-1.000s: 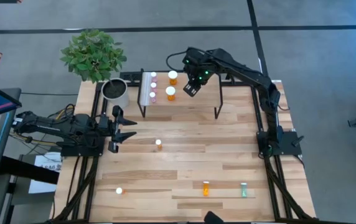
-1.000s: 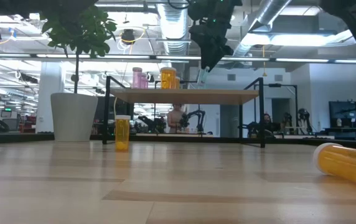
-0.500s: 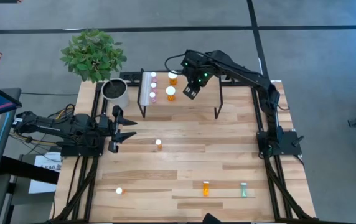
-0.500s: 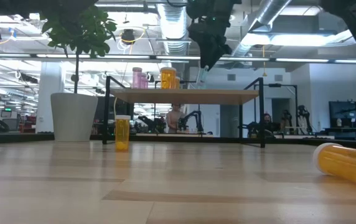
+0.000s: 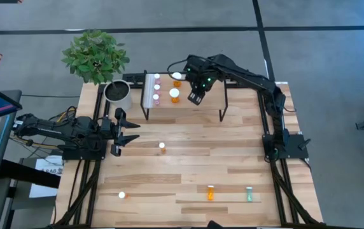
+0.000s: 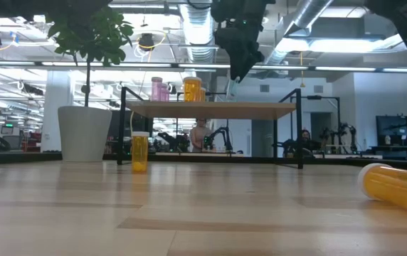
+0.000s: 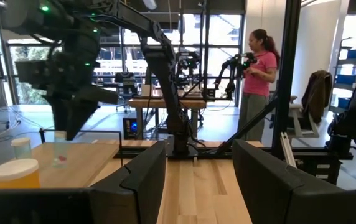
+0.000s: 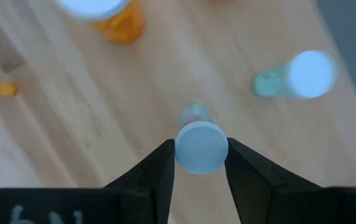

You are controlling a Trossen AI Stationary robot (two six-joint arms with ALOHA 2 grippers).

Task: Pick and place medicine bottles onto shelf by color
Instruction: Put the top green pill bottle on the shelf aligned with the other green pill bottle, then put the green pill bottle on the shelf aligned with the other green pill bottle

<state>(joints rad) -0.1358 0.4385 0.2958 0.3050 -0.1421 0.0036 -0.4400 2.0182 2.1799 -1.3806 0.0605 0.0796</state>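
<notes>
My right gripper (image 5: 196,97) hangs above the shelf (image 5: 202,107), shut on a pale green medicine bottle (image 6: 230,87) with a white cap. On the shelf's left part stand three pink bottles (image 5: 156,88), two larger orange ones (image 5: 174,95) and another pale green one (image 8: 293,78). On the table are more bottles: an upright orange one (image 5: 162,146), one at the near left (image 5: 121,195), an orange one (image 5: 210,192) and a green one (image 5: 249,194) lying near the front. My left gripper (image 5: 130,131) waits open at the table's left side. My right gripper pinches the pale green bottle at its white cap (image 8: 201,146) between the two fingers (image 8: 159,168). The fingers come from above, pointing steeply down. The bottle hangs roughly upright below them, its body (image 8: 193,114) just above the shelf top.
A potted plant (image 5: 117,94) stands at the table's far left beside the shelf. The shelf's right half (image 5: 210,102) is bare wood. Beyond the table, a person (image 7: 256,81) stands by other robot arms.
My right gripper has rolled slightly about its own axis above the shelf and stayed nearly in place, still shut on the green bottle.
</notes>
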